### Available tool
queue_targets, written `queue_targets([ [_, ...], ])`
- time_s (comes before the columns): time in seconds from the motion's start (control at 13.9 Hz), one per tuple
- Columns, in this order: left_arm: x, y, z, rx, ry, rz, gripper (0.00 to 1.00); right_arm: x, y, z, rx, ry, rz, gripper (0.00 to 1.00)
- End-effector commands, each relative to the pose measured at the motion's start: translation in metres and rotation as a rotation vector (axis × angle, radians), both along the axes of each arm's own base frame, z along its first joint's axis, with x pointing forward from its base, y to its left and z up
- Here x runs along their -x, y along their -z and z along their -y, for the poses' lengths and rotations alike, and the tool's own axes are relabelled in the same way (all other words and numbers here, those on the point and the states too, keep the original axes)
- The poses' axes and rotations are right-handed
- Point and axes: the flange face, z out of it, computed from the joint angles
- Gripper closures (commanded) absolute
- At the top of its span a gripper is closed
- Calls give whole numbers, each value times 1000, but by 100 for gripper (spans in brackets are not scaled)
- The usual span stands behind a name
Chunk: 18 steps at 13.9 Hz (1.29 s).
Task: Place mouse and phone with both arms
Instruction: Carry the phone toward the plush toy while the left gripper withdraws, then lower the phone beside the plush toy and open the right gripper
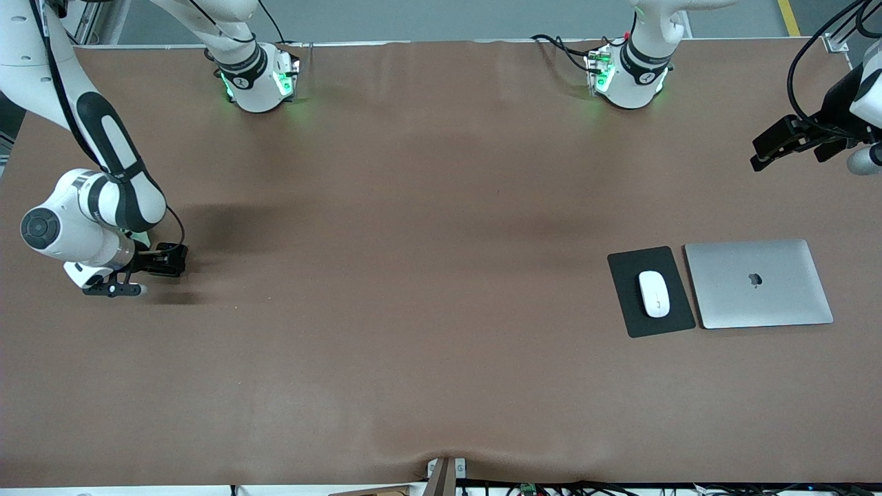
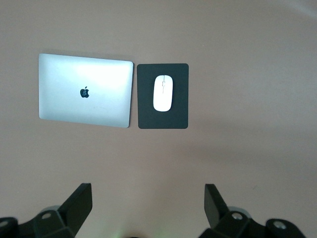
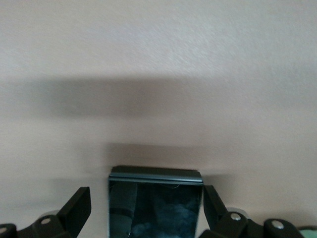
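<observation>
The white mouse [image 1: 654, 293] lies on a black pad [image 1: 630, 313] toward the left arm's end of the table; it also shows in the left wrist view [image 2: 163, 92]. My left gripper [image 1: 785, 145] is open and empty, high over that end of the table [image 2: 148, 196]. My right gripper [image 1: 162, 262] is low at the right arm's end. In the right wrist view the black glossy phone [image 3: 155, 208] lies flat between its open fingers [image 3: 147, 201], with a gap at one finger. In the front view the gripper hides part of the phone.
A closed silver laptop [image 1: 758, 282] lies right beside the black pad, toward the left arm's end; it also shows in the left wrist view [image 2: 85, 90]. The brown table [image 1: 413, 275] stretches wide between the two arms.
</observation>
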Motion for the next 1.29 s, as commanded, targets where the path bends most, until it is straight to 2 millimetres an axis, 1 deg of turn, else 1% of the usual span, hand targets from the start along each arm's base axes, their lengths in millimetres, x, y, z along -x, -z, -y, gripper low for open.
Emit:
queue_targets([
  [0.0,-1,-5,0,-11,32,-1,0,-13,-34,-22,4,-34,48,0],
  [0.07,-1,-5,-1,-12,33,-1,0,-23,-48,-38,10,-41,73,0],
  [0.22,-1,-5,-3,-12,30,-1,0,-33,-73,-70,16,0,63,0],
  [0.36,-1,-5,-3,-11,29,-1,0,-44,-107,-99,21,24,20,0],
  [0.43,-1,-5,-3,-9,25,-1,0,-49,-129,-109,25,34,-8,0],
  [0.5,-1,-5,-2,-11,27,-1,0,-54,-155,-117,29,38,-35,0],
  [0.57,-1,-4,0,-11,32,-4,0,-58,-185,-126,32,32,-44,0],
  [0.65,-1,-5,1,-11,37,-3,0,-59,-215,-129,33,30,-42,0],
  [0.72,-1,-4,2,-11,38,-4,0,-58,-244,-134,34,26,-33,0],
  [0.79,-1,-4,3,-13,40,-4,0,-51,-272,-137,34,24,-17,0],
  [0.86,-1,-4,5,-11,40,-4,0,-41,-302,-139,15,32,15,0],
  [0.93,-1,-4,7,-11,44,-5,0,-32,-327,-141,-22,48,41,0],
  [1.08,0,-4,12,-12,50,-5,0,-14,-365,-138,-78,73,81,0],
  [1.22,1,-5,17,-12,61,-4,0,6,-393,-141,-93,73,69,0],
])
